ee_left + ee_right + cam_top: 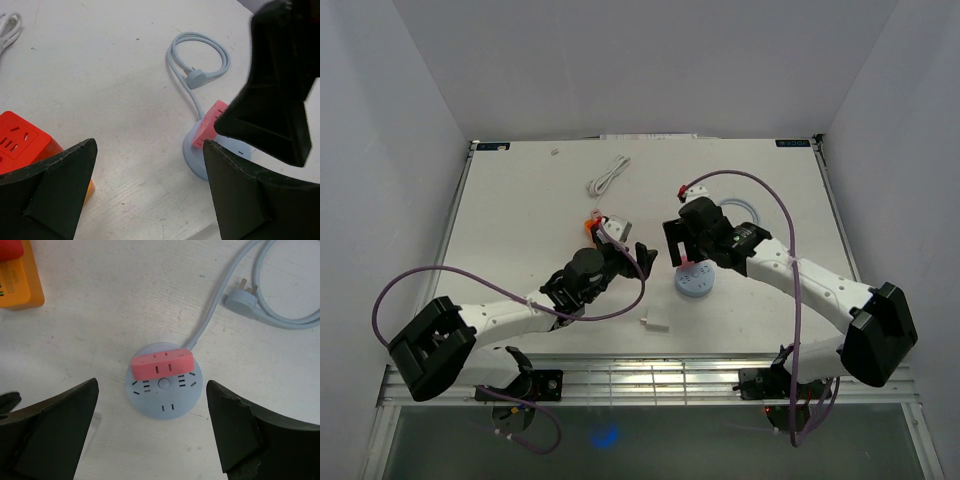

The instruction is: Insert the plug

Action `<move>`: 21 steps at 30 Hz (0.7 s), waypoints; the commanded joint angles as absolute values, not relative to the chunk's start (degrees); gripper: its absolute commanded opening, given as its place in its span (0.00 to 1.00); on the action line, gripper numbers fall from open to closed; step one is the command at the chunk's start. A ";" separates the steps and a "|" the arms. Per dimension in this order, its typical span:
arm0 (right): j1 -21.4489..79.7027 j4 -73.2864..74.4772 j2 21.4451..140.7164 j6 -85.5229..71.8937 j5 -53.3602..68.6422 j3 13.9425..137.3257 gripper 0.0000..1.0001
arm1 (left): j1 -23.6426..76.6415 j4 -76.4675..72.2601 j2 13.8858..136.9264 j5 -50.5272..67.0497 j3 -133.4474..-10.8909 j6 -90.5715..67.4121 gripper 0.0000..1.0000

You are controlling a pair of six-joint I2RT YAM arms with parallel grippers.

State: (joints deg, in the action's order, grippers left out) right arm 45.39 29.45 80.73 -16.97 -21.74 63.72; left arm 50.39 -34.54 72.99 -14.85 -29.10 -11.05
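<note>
- The pink plug block point(161, 365) sits on the far part of the round pale-blue socket hub point(162, 407), its long side running left to right, just where the hub's cable point(210, 315) leaves.
- From above it looks flat on the hub; whether its pins are fully home cannot be told.
- The right gripper point(152, 390) hangs directly over the hub, fingers spread wide on either side and grasping nothing.
- The step in hand appears to be the release after insertion. The next move likely calls for a retreat from above the plug block, or a downward press if it proves proud.
- The hub's cable loops away to the far right and ends in its own loose wall plug point(240, 297), lying on the table.
- The left gripper point(150, 145) waits to the left of the hub, well above the table, jaws wide and empty, beside an orange-and-red cube socket point(20, 140).
- A small white block point(654, 323) lies near the front edge; a coiled white cable point(608, 176) lies far back.
- The white table point(520, 220) is scuffed and enclosed by plain pale walls point(640, 60).
</note>
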 commanded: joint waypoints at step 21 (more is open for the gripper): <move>44.91 26.63 64.78 -17.49 -25.04 52.03 0.89 | 45.53 -8.81 66.71 2.81 -30.59 -36.90 0.98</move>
State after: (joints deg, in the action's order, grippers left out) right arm 45.32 28.53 66.85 -17.47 -22.33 51.66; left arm 45.52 -14.15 69.67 -0.75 -31.09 -30.85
